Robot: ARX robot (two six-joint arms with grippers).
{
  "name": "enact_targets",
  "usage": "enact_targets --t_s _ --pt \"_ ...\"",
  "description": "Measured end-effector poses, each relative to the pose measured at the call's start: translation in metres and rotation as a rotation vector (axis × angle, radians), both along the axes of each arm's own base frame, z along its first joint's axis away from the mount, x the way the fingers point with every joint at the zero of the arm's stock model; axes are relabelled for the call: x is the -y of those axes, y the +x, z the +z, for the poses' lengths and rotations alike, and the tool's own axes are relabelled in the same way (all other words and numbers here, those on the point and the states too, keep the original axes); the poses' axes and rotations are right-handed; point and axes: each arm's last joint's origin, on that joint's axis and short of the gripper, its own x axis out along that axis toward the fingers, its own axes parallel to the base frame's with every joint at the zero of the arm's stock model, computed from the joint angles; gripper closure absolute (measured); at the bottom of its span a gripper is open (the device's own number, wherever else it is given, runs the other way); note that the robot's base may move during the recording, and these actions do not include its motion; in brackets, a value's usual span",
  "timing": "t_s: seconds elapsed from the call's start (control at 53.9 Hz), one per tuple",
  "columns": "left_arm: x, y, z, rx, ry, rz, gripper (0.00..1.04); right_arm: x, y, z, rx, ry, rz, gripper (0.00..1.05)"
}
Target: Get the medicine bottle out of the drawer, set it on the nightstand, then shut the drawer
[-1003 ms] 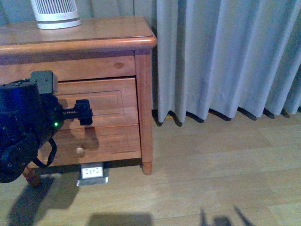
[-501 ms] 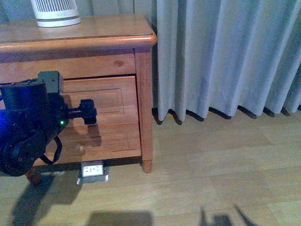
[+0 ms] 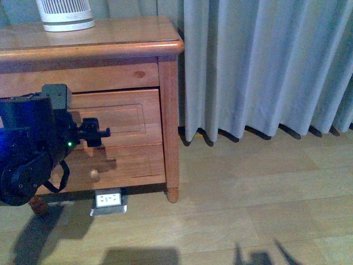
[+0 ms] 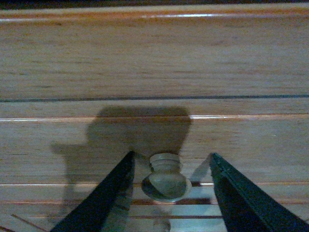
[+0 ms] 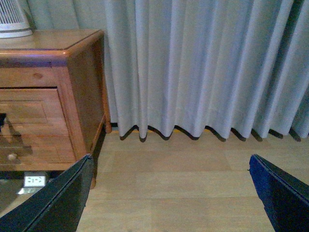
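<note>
The nightstand (image 3: 110, 52) stands at the left, and the right wrist view shows it too (image 5: 72, 96). Its taller upper drawer (image 3: 124, 118) looks shut, the panel front level with the frame. My left gripper (image 3: 102, 132) is open at that front. In the left wrist view, the drawer's round wooden knob (image 4: 166, 181) sits between the two dark fingers of the left gripper (image 4: 171, 157), with a gap on each side. My right gripper (image 5: 169, 193) hangs open over bare floor, holding nothing. The medicine bottle is hidden.
A white slatted device (image 3: 65, 14) stands on the nightstand top at the back left. The shorter lower drawer has its own knob (image 3: 95, 175). A small white box (image 3: 108, 200) lies on the floor under the cabinet. Grey curtains (image 3: 265, 66) hang to the right over wooden floor (image 3: 248, 210).
My left arm has risen a little and pushed in toward the upper drawer front, so the gripper now sits closer to the knob. The drawer itself has not moved.
</note>
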Motion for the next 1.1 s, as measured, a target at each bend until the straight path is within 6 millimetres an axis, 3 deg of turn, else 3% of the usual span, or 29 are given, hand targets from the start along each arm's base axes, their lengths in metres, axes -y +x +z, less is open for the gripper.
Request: enact_targets --t_s 0.167,0.501,0.65,0.91,1.095 --pt "0.0 0.0 0.0 -0.005 0.009 0.007 0.78 0.0 0.0 0.0 0.0 0.0 0.0 0.07" --pt "0.0 0.0 0.0 -0.004 0.013 0.01 0.8 0.0 0.0 0.0 0.0 0.0 0.0 0.07" --pt "0.0 -0.011 0.0 0.01 0.013 0.013 0.8 0.0 0.0 0.0 0.0 0.0 0.0 0.07" --pt "0.007 -0.075 0.001 -0.034 0.04 0.021 0.81 0.0 0.0 0.0 0.0 0.0 0.0 0.07" --pt "0.012 -0.154 0.003 -0.144 0.089 -0.027 0.81 0.0 0.0 0.0 0.0 0.0 0.0 0.07"
